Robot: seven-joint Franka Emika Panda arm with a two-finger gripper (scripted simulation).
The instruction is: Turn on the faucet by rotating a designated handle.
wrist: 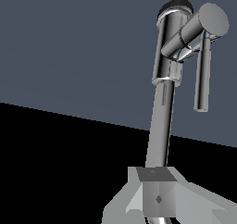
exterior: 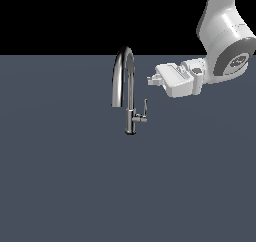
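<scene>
The chrome gooseneck faucet (exterior: pixel 130 98) stands upright on a dark base, its arched spout curving down toward the exterior view's left. The handle (exterior: pixel 145 107), a thin lever, rises from a short stub on the stem's right side. My gripper (exterior: pixel 150 80) hovers above the handle and slightly to its right, level with the upper spout and touching nothing. Its fingers are pressed together and hold nothing. In the wrist view the faucet stem (wrist: pixel 161 121) runs from just past my gripper (wrist: pixel 156 177) to the base. There the handle (wrist: pixel 202 77) hangs off its stub, well apart from the fingers.
The faucet stands on a flat slate-grey surface (exterior: pixel 60 176). My white arm (exterior: pixel 225 41) comes in from the upper part of the exterior view's right. A black background lies beyond the surface's far edge.
</scene>
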